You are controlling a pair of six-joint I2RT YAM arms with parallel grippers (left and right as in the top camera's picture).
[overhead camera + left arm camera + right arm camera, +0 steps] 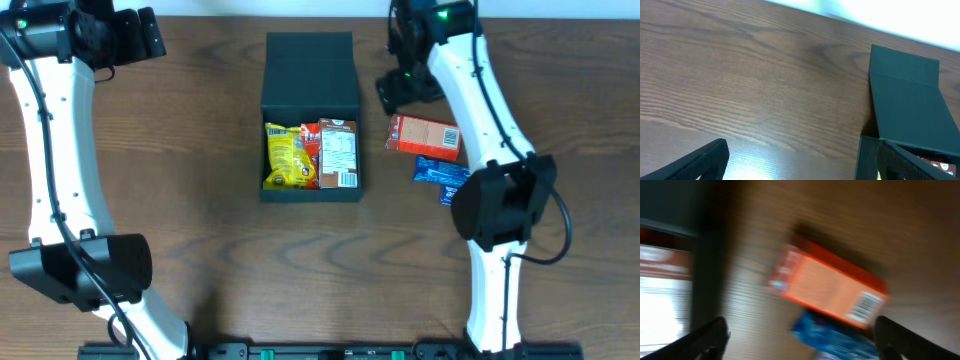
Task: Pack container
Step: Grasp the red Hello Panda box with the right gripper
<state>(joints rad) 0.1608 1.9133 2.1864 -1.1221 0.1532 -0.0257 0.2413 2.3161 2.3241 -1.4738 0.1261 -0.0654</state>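
From above we look straight down on the table (200, 150), far enough off to take in both arms, the dark box (310, 75), the orange carton (425, 136) and the blue packet (440, 172). Our left wrist view sits high near the far left corner, facing slantwise across bare wood toward the box's open lid. Our right wrist view, blurred, hangs close over the carton and packet, with the box's wall at its left edge. All three views share the box.
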